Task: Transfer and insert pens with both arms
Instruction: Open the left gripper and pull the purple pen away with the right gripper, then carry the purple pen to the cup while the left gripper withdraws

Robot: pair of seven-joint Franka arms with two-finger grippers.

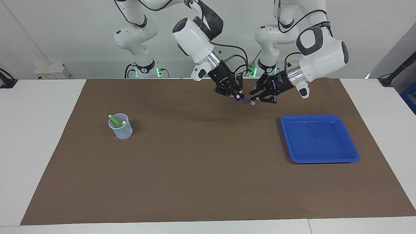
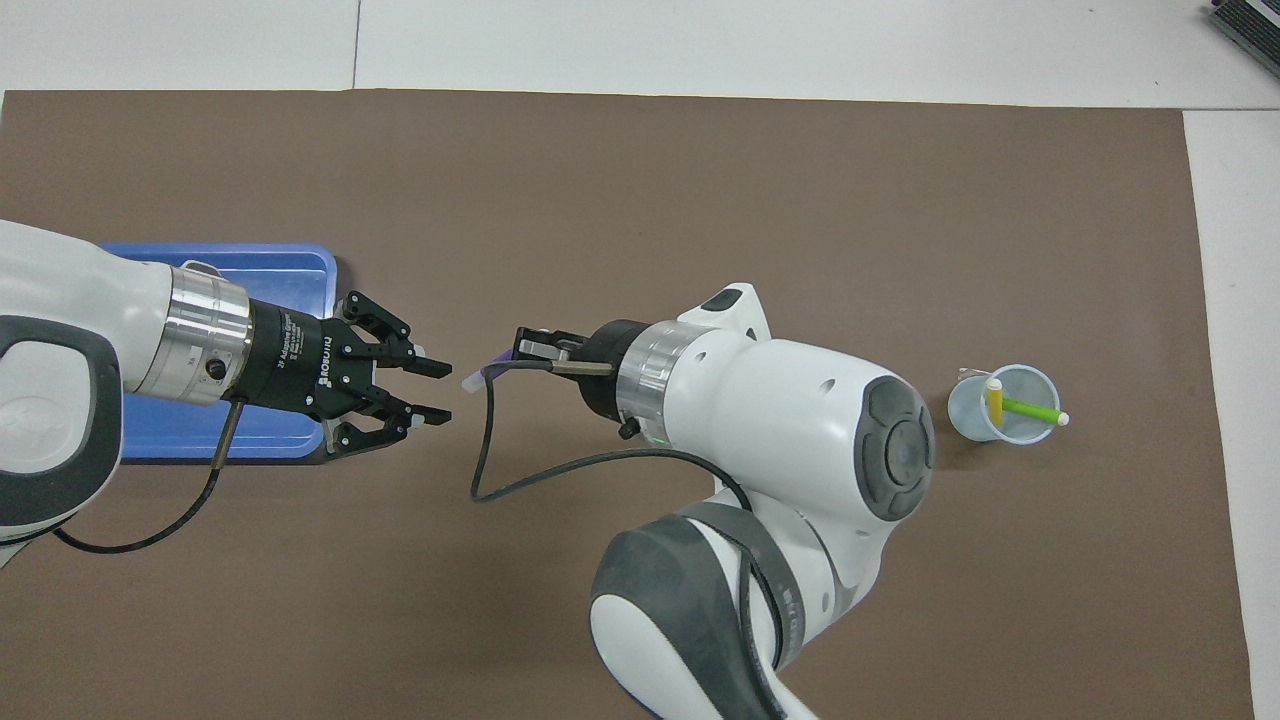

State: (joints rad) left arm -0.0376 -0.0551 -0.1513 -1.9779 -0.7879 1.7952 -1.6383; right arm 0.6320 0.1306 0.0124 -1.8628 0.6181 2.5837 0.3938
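Purple pen [image 1: 247,101] hangs above the brown mat [image 1: 201,169], gripped by our right tool [image 1: 236,95], while the left tool [image 1: 260,96] is partly open beside it, so we should carry it level to the cup [image 1: 121,126].

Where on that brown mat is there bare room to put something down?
Most of the brown mat is bare, especially between the clear cup and blue tray. It's crowded where the right end effector, gripping the purple pen, meets the open left end effector.
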